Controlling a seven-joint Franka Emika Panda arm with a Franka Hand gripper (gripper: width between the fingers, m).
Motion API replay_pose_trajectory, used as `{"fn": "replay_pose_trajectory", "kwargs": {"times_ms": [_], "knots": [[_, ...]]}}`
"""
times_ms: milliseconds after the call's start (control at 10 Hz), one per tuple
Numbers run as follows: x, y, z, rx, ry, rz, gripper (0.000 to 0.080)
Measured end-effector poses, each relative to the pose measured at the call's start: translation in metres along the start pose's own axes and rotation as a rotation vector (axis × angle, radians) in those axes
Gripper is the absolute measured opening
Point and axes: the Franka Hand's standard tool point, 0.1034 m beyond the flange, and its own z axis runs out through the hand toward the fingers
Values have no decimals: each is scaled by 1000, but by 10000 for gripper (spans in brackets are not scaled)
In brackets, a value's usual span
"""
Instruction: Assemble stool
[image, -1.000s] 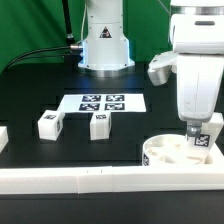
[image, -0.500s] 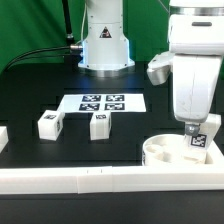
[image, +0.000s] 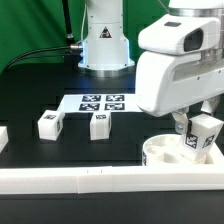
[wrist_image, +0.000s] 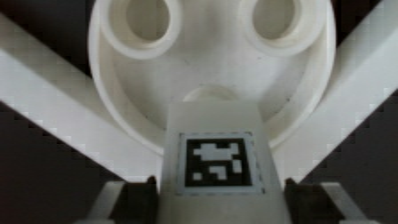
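The round white seat disc (image: 170, 155) lies with its recesses up at the exterior view's right, against the front rail. My gripper (image: 200, 128) is shut on a tagged white leg (image: 201, 137) and holds it tilted just above the disc's right part. In the wrist view the leg (wrist_image: 217, 165) sits between my fingers (wrist_image: 125, 203), its tag facing the camera, with the seat disc (wrist_image: 210, 50) and two of its recesses beyond. Two more tagged legs (image: 48, 123) (image: 99, 124) stand on the black table left of the disc.
The marker board (image: 102, 102) lies flat behind the two loose legs. A long white rail (image: 80, 181) runs along the table's front edge. The robot base (image: 104, 40) stands at the back with a black cable leading left.
The wrist has rotated, so the arm's body now swings across the exterior view's right half. The held leg has tilted above the disc.
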Motion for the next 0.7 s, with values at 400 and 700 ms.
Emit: {"fn": "replay_pose_trajectory", "kwargs": {"times_ms": [400, 700], "knots": [[0, 0, 1, 9, 12, 401, 337], [0, -1, 1, 11, 10, 586, 337]]}}
